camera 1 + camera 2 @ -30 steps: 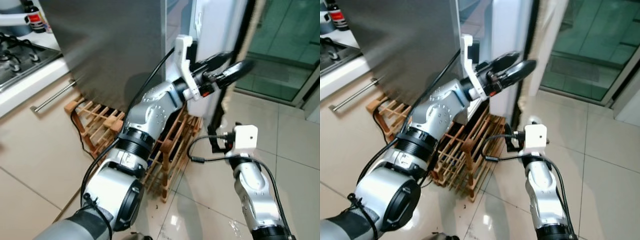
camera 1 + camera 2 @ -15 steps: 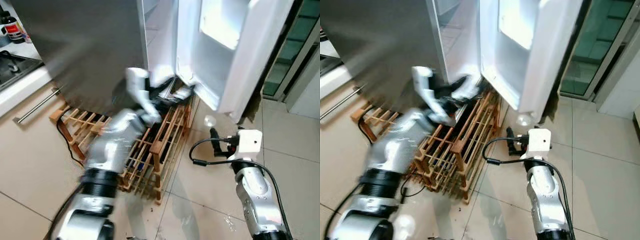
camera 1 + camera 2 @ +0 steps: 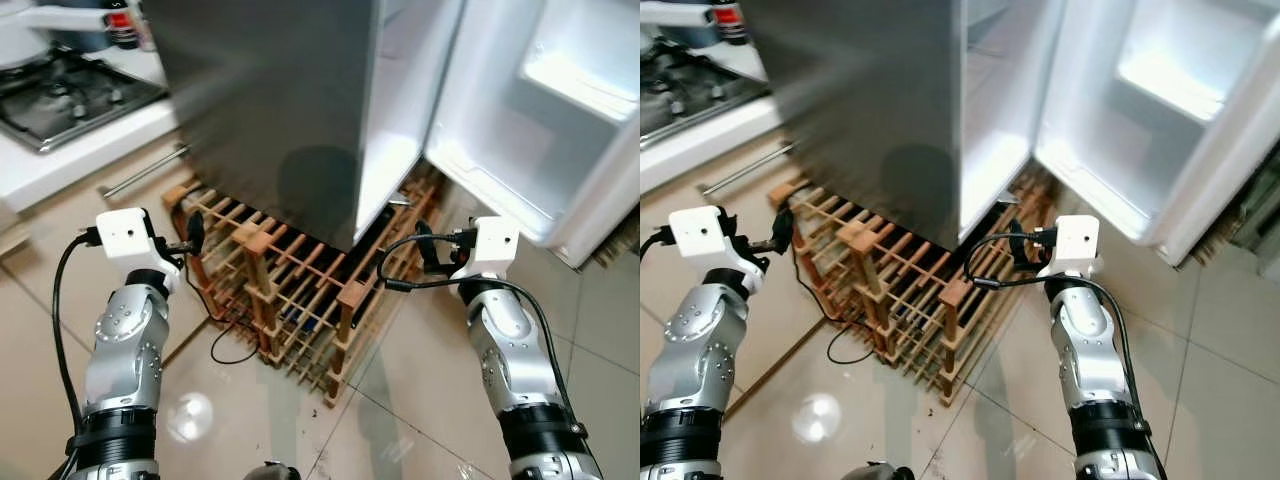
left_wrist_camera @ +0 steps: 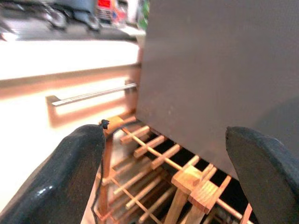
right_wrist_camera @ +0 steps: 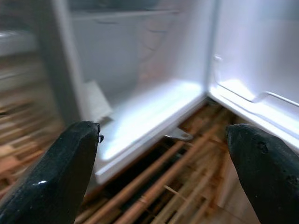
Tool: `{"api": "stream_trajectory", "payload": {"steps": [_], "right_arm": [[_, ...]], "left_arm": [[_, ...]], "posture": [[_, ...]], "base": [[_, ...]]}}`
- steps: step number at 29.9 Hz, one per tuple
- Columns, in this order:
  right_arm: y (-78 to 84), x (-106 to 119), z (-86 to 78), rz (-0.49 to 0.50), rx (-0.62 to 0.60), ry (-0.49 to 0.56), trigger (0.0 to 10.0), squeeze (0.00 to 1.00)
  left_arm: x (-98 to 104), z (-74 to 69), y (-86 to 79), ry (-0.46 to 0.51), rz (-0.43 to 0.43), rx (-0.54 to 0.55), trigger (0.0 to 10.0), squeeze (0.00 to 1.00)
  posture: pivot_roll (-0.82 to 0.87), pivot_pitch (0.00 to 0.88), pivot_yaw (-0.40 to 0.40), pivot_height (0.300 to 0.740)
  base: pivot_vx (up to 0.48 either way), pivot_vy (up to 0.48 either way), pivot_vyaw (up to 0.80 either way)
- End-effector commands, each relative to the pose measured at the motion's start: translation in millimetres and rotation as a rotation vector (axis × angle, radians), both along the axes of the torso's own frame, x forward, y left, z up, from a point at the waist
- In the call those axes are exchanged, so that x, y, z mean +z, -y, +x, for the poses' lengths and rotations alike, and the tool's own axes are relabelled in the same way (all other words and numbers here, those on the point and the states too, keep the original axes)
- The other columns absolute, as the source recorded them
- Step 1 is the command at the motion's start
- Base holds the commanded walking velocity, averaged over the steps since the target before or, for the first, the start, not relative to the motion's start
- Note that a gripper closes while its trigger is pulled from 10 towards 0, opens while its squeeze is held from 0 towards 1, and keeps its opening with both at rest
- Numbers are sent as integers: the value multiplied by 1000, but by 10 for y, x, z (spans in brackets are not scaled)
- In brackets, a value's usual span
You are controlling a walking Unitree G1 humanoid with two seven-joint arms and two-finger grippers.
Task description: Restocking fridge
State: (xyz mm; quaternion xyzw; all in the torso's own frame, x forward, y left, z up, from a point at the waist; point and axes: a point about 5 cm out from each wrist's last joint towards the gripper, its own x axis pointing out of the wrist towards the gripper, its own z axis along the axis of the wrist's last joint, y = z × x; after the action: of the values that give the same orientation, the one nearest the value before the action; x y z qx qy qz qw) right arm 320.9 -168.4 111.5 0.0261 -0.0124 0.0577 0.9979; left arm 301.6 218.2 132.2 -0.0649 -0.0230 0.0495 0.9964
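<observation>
The fridge (image 3: pixel 280 90) has a steel side and stands with its door (image 3: pixel 560 130) swung wide to the right, showing a white interior (image 5: pixel 140 93) and white door shelves. My left gripper (image 3: pixel 192 238) is low on the left, open, and points at the wooden rack under the fridge's steel side. In the left wrist view its fingers (image 4: pixel 74 163) are wide apart with nothing between them. My right gripper (image 3: pixel 424 248) is open and empty, held low before the fridge's bottom edge. Its fingers (image 5: pixel 60 168) frame the fridge's lower shelf.
A wooden wine rack (image 3: pixel 300 290) lies on the tiled floor against the fridge's base, with a black cable (image 3: pixel 235 350) looped beside it. To the left are a white counter with a drawer handle (image 3: pixel 140 172) and a gas stove (image 3: pixel 70 90). A bottle (image 3: pixel 122 25) stands behind the stove.
The left arm has dropped from the fridge door's edge to low on the left. The door has swung wide open. The camera has shifted.
</observation>
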Motion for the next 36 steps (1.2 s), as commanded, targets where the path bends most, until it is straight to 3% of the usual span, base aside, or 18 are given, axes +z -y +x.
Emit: {"api": "stream_trajectory", "payload": {"steps": [1, 10, 14, 24, 36], "right_arm": [[2, 10, 18, 7, 5, -4, 10000, 0], [-159, 0, 23, 33, 74, 1, 10000, 0], [-162, 3, 30, 30, 75, 2, 10000, 0], [-150, 10, 31, 22, 71, 9, 10000, 0], [-51, 0, 9, -2, 36, 10, 10000, 0]], "left_arm": [[29, -11, 69, 18, 25, -19, 10000, 0], [23, -4, 216, 17, 80, -25, 10000, 0], [-21, 24, 291, -22, 136, -37, 10000, 0], [-36, 105, 376, -44, 148, -54, 10000, 0], [-112, 186, 376, -98, 149, 1, 10000, 0]], "posture": [[-26, 0, 25, 740], [-37, 0, 31, 740], [-43, 0, 34, 740], [-59, 0, 44, 740], [-80, 0, 52, 740]], "base": [[0, 0, 525], [0, -49, 528], [60, -430, 528], [258, -401, 511], [264, -397, 317]]}}
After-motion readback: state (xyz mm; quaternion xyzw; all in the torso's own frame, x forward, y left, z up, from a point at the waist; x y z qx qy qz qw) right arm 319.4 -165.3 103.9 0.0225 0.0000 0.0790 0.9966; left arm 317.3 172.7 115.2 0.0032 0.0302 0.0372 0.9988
